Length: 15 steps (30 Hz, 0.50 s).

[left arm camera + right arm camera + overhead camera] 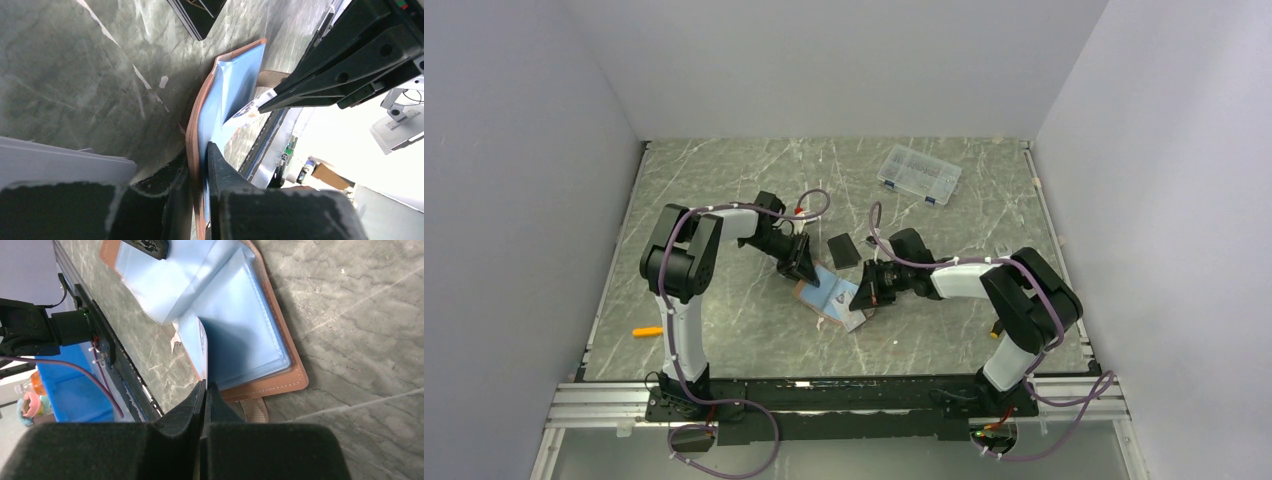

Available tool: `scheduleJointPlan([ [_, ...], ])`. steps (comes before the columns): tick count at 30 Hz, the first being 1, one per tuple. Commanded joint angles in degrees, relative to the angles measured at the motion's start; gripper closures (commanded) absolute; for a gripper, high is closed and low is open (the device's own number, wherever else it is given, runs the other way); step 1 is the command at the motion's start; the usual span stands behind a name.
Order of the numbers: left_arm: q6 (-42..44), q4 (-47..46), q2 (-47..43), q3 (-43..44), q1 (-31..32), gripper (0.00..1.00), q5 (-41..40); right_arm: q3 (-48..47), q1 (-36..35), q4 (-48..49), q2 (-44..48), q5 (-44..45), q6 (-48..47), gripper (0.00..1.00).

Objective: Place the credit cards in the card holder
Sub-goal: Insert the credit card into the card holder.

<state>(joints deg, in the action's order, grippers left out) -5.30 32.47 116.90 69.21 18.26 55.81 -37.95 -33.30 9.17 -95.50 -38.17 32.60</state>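
The tan-brown card holder (824,296) lies open mid-table, its blue-grey pockets facing up. My left gripper (801,267) is shut on the holder's far leather edge; in the left wrist view the brown cover (192,135) sits pinched between my left gripper's (200,150) jaws. My right gripper (865,290) is shut on a pale credit card with faint print (246,113). Its leading end is over the blue pocket sheets (250,315). In the right wrist view the card (204,360) shows edge-on ahead of my right gripper (205,386). No orange-gold cards show.
A small black rectangle (844,249) lies just behind the holder. A clear plastic compartment box (918,173) stands at the back right. A small orange object (647,330) lies at the front left. Walls enclose the table on three sides.
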Motion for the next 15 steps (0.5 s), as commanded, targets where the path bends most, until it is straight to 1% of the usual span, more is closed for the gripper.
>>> scheduleJointPlan([
  [1,4.2,2.1,-1.2,-1.1,0.2,0.87,-0.3,0.8,1.4,1.0,0.9,1.2,-0.1,1.0],
  [3,4.2,2.2,-1.1,-1.2,0.2,0.93,1.4,0.5,1.9,2.3,0.6,0.2,1.1,1.0],
  [8,1.9,-1.0,-2.6,-2.8,0.3,0.96,6.2,-0.9,3.5,4.8,0.8,-1.9,3.6,1.0],
  [10,-2.2,-5.3,-3.3,-3.5,0.3,0.98,8.8,-1.5,4.8,4.8,2.2,-2.0,4.1,1.0],
  [12,-9.2,-11.4,-3.9,-4.7,0.3,0.99,12.0,-2.1,5.9,4.1,3.9,-1.0,4.4,1.0],
  [15,-18.8,-21.4,-5.0,-5.8,1.3,1.0,14.1,-1.3,7.1,4.9,7.4,0.7,5.4,1.0],
])
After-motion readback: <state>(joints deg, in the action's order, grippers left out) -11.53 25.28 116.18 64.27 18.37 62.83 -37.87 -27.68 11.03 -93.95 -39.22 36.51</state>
